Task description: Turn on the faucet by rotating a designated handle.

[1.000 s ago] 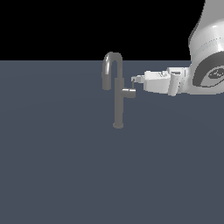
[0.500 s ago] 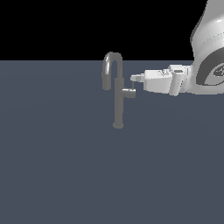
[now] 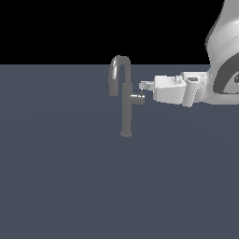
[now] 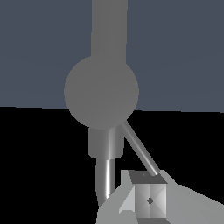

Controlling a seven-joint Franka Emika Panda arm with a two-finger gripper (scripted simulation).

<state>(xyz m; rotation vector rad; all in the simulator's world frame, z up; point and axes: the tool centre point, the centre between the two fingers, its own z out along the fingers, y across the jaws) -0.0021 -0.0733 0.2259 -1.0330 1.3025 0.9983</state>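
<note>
The faucet (image 3: 126, 112) is a slim grey column on a small round base, topped by an inverted-U spout (image 3: 119, 61). Its handle (image 3: 136, 98) is a short stub pointing to the exterior view's right, with a thin lever (image 3: 141, 93) rising from its end. My gripper (image 3: 143, 86) reaches in level from the exterior view's right, its tip just above the stub and at the lever's top. In the wrist view the stub's round end (image 4: 101, 92) faces me, and the lever (image 4: 139, 148) runs slantwise to my fingertips (image 4: 148, 197), which look shut and touch its end.
A flat dark grey-blue floor (image 3: 70, 177) spreads all around the faucet. My white arm (image 3: 224, 56) fills the exterior view's upper right corner.
</note>
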